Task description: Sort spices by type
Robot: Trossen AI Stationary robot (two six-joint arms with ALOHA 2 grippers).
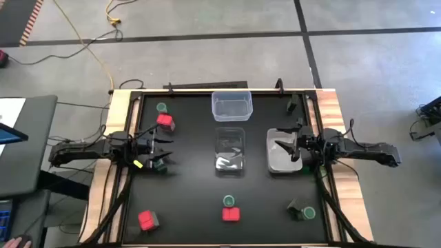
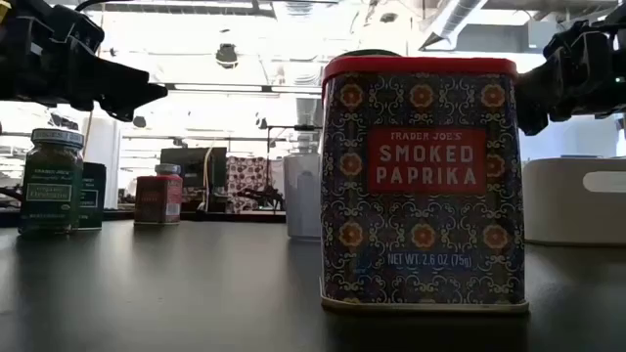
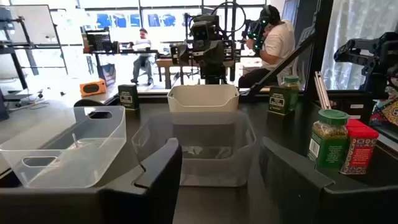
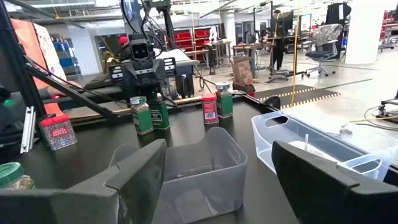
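The spices stand scattered on the black table. On the left are a green-lidded jar [image 1: 161,108], a red tin [image 1: 165,122] and a green-lidded jar with a dark block [image 1: 160,164] beside my left gripper. Near the front edge stand a red tin [image 1: 147,220], a green jar [image 1: 229,201] with a paprika tin [image 1: 231,214] [image 2: 421,181], and a dark block with a green jar [image 1: 303,211]. My left gripper [image 1: 164,149] [image 3: 224,180] hovers open at the table's left. My right gripper [image 1: 284,149] [image 4: 217,180] hangs open over the white tub [image 1: 281,155].
Three tubs sit mid-table: a clear one at the far edge [image 1: 231,105], a clear one in the centre [image 1: 230,150] [image 3: 205,149], and the white one on the right [image 4: 199,168]. A dark block [image 1: 293,105] stands far right. People work in the room beyond.
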